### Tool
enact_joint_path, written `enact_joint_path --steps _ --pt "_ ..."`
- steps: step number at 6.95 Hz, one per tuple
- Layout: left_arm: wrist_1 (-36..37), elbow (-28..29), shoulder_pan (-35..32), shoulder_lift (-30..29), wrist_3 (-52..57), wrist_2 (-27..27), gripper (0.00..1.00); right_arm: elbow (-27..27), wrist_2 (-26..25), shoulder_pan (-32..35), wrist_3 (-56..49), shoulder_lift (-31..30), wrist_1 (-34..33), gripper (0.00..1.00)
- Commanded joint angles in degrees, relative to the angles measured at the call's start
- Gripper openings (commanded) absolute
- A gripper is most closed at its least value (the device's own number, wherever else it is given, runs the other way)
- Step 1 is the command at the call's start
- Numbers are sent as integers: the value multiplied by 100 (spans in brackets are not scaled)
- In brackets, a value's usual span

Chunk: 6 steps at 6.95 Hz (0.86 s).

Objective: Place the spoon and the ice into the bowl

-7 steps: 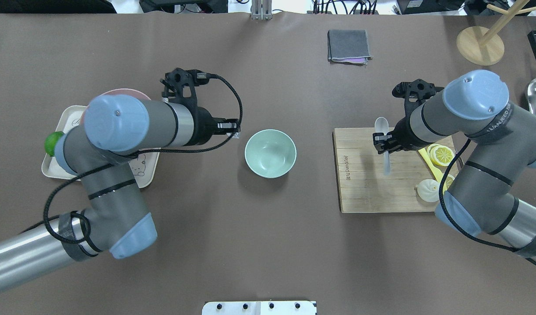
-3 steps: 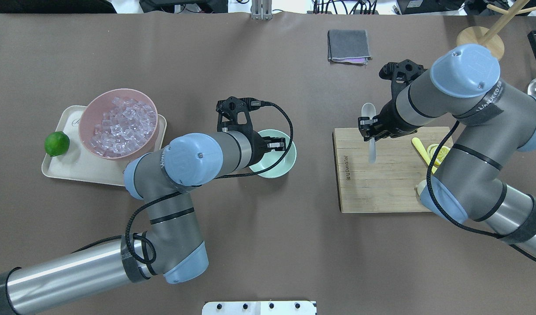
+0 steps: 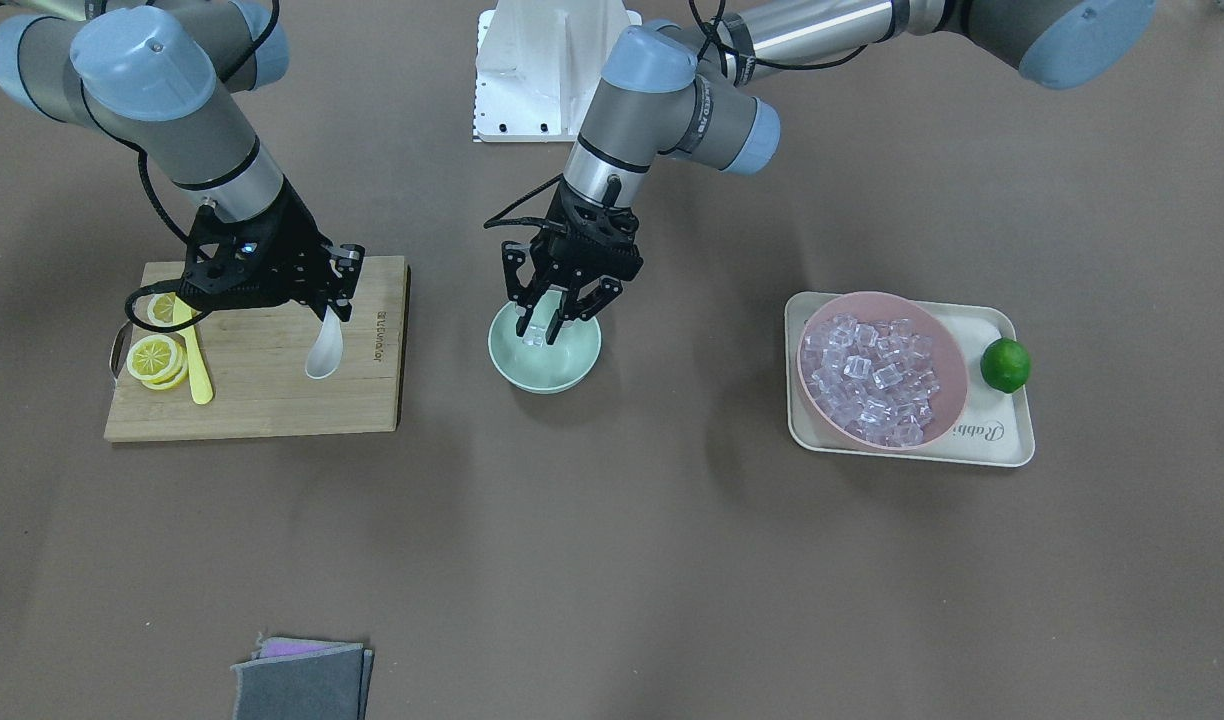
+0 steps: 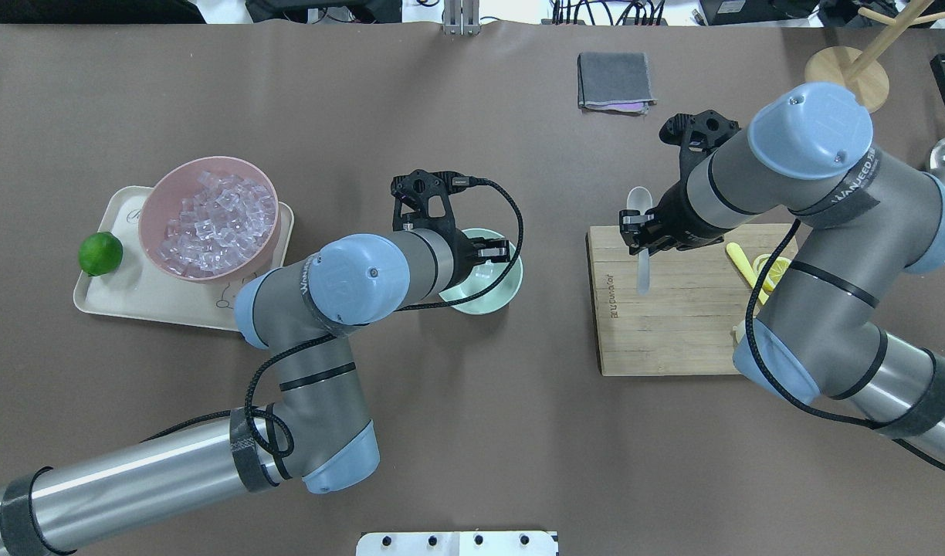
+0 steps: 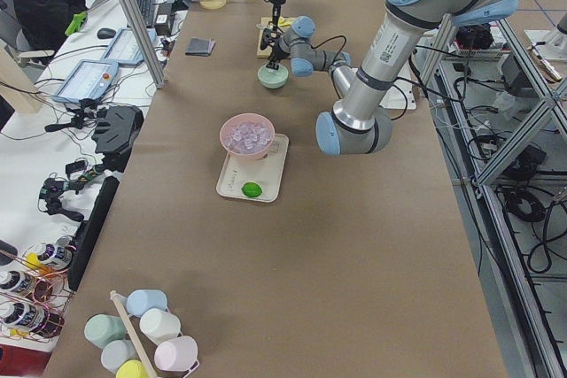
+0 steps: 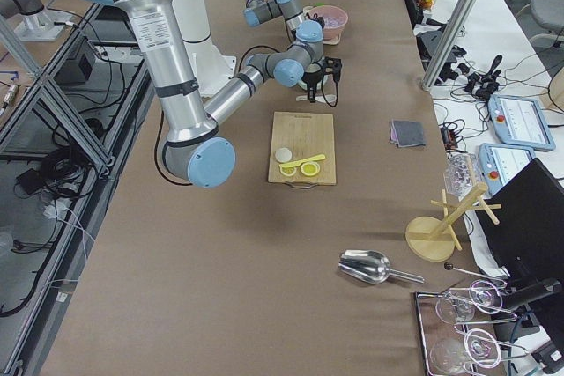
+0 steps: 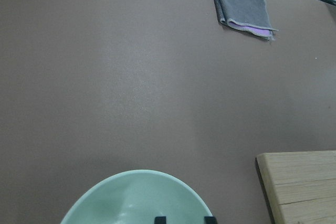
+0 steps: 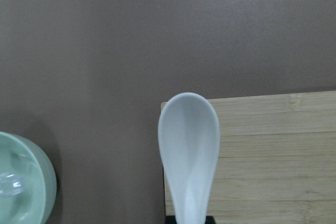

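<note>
The mint-green bowl (image 3: pixel 562 375) stands at mid-table. My left gripper (image 3: pixel 548 322) hangs just over it with its jaws spread, open. One clear ice cube (image 3: pixel 538 334) lies inside the bowl below the fingertips, and it also shows in the right wrist view (image 8: pixel 8 184). My right gripper (image 3: pixel 333 300) is shut on the handle of the white spoon (image 3: pixel 324 352). It holds the spoon above the cutting board's (image 3: pixel 262 395) edge nearest the bowl. In the right wrist view the spoon's scoop (image 8: pixel 189 135) points away, with the bowl (image 8: pixel 29 182) at lower left.
A pink bowl of ice cubes (image 3: pixel 880 380) and a lime (image 3: pixel 1004 365) sit on a cream tray (image 3: pixel 1002 440). Lemon slices (image 3: pixel 154 358) and a yellow knife (image 3: pixel 194 365) lie on the board. A grey cloth (image 4: pixel 614 79) and a wooden stand (image 4: pixel 847 77) are farther off.
My left arm swung from the pink bowl over to the mint bowl, and an ice cube now lies in it. My right gripper carried the spoon up and toward the board's bowl-side edge.
</note>
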Motion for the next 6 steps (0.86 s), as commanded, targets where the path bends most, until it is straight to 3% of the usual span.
enact_joint_path --steps 1,2,4,6 --pt "42 -349 -7 167 298 -48 98 54 -9 -90 57 92 -8 0" --pt "199 -970 -182 490 516 -171 98 37 -35 -203 171 206 -25 0" --pt "1304 -1966 -1407 895 1305 -1694 98 -7 -96 -466 233 679 -619 0" --pt "1299 -2207 -2541 1598 2455 -2714 98 -295 -516 -976 662 1425 -1176 0"
